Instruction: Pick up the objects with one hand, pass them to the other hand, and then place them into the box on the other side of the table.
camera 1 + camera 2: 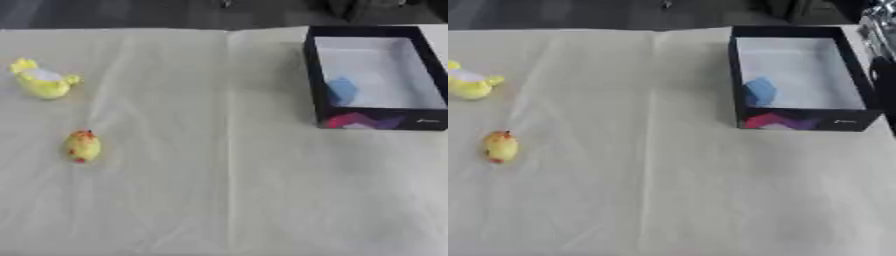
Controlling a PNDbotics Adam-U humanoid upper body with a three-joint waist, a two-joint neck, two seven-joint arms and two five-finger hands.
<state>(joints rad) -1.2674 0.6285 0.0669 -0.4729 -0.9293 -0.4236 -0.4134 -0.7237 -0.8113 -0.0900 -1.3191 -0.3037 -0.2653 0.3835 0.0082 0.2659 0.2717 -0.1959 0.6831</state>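
Note:
A small yellow chick-like toy with red spots lies on the left of the cream cloth. Farther back at the left edge sits a yellow cup-shaped toy with a white inside. A black box with a white inside stands at the back right. A blue object rests in its near left corner. My right hand shows at the right edge beside the box.
The cream cloth covers the whole table, with a crease running down its middle. A black and silver part, seemingly of my right arm, shows at the right edge beside the box. Dark floor lies beyond the far table edge.

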